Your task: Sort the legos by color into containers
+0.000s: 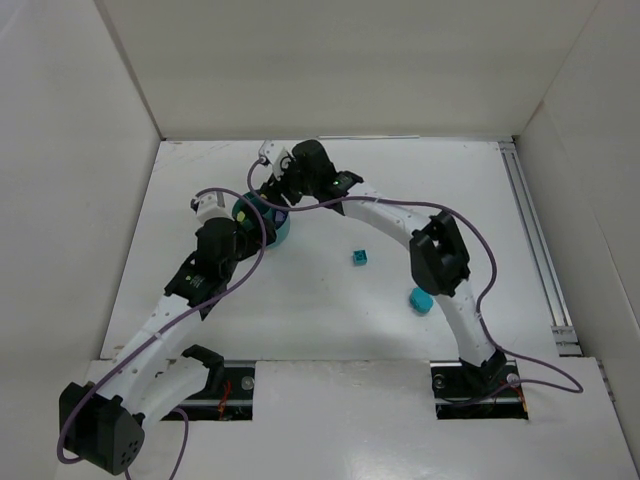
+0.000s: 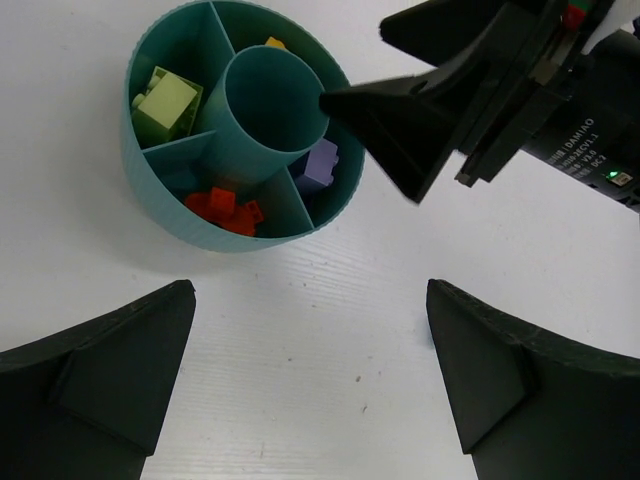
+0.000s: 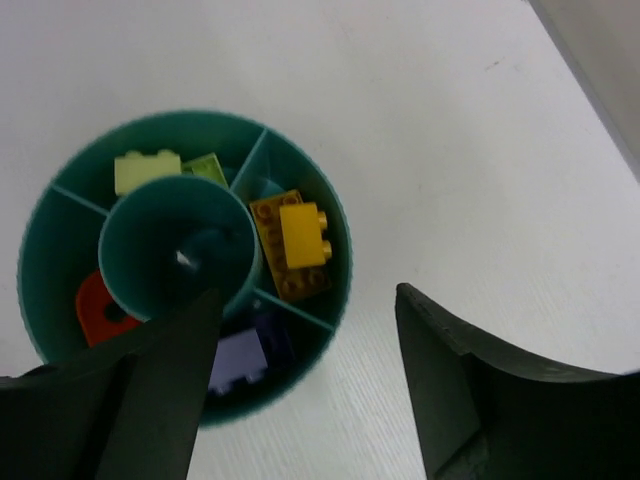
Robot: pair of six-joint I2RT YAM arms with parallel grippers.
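The round teal dish holds sorted legos: a lime brick, red-orange pieces, a lilac brick and a yellow one. In the right wrist view the dish shows a yellow brick on a darker yellow-orange one, with lime, red and lilac bricks in other compartments. My right gripper hangs open and empty over the dish's rim by the lilac compartment. My left gripper is open over bare table just short of the dish. A teal lego lies loose on the table.
A second, larger teal piece lies beside the right arm's forearm. White walls enclose the table on three sides, and a metal rail runs along the right edge. Both grippers crowd the dish at the back left.
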